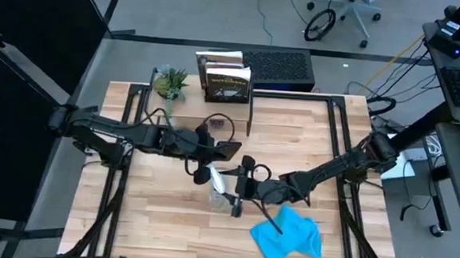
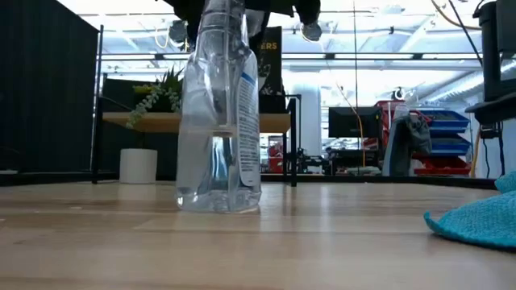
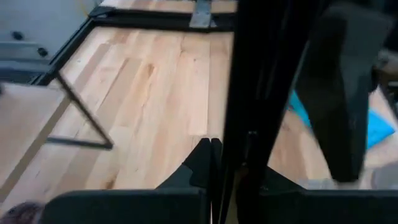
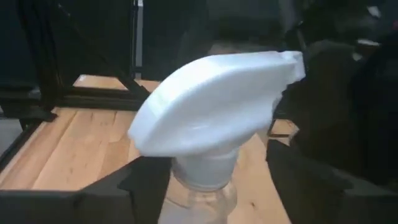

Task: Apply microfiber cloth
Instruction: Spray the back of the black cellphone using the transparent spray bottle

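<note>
From above, the crumpled turquoise microfiber cloth (image 1: 288, 237) lies on the pale wooden surface (image 1: 161, 213) near its front edge, untouched, just beside the right arm's forearm. The right hand (image 1: 242, 195) reaches at the clear plastic spray bottle with a white trigger head (image 1: 220, 191), while the left hand (image 1: 211, 148) is shut and empty over the middle. At table height, the bottle (image 2: 219, 113) stands upright and the cloth (image 2: 480, 221) rests well apart from it. Past the left wrist, the fingers are closed together on nothing. Past the right wrist, the fingers sit spread either side of the bottle's neck (image 4: 202, 180). Swinging toward the cloth could topple the bottle, since the fingers bracket it closely.
</note>
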Robot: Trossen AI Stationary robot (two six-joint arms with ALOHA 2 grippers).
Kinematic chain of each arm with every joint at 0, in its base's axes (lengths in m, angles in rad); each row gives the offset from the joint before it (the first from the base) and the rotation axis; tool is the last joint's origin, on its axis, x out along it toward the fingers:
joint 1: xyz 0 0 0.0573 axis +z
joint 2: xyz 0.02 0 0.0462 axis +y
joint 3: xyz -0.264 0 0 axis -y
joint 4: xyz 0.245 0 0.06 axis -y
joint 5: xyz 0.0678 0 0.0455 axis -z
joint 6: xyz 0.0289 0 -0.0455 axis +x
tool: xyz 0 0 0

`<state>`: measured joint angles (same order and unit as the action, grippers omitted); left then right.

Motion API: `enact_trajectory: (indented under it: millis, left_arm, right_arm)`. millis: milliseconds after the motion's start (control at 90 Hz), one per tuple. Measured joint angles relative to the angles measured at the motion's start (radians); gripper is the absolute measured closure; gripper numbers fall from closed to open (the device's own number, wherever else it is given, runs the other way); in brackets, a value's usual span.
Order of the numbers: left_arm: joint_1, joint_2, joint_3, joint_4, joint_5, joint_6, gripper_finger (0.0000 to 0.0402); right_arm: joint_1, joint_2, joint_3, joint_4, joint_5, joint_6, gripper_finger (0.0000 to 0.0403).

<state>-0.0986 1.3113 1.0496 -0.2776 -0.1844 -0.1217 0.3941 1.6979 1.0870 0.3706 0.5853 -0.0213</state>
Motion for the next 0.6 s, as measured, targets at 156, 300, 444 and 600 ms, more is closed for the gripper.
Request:
enact_trajectory:
  millis: [156, 300, 444, 600]
  left_arm:
    - [-0.009, -0.079, 0.001, -0.056, -0.018, -0.017, 0.0395]
    - [-0.036, -0.144, 0.001, -0.156, -0.087, -0.057, 0.0395]
    - [-0.055, -0.192, 0.001, -0.236, -0.146, -0.126, 0.0395]
    - [-0.068, -0.233, 0.001, -0.26, -0.148, -0.185, 0.0395]
  right_arm:
    - [0.0, -0.04, 0.0, -0.072, -0.004, 0.0, 0.0104]
    - [0.009, -0.07, 0.0, -0.134, -0.007, -0.001, 0.0097]
    - [0.021, -0.111, 0.0, -0.158, -0.007, -0.021, 0.0099]
    - [0.039, -0.19, 0.0, -0.242, -0.008, -0.017, 0.01]
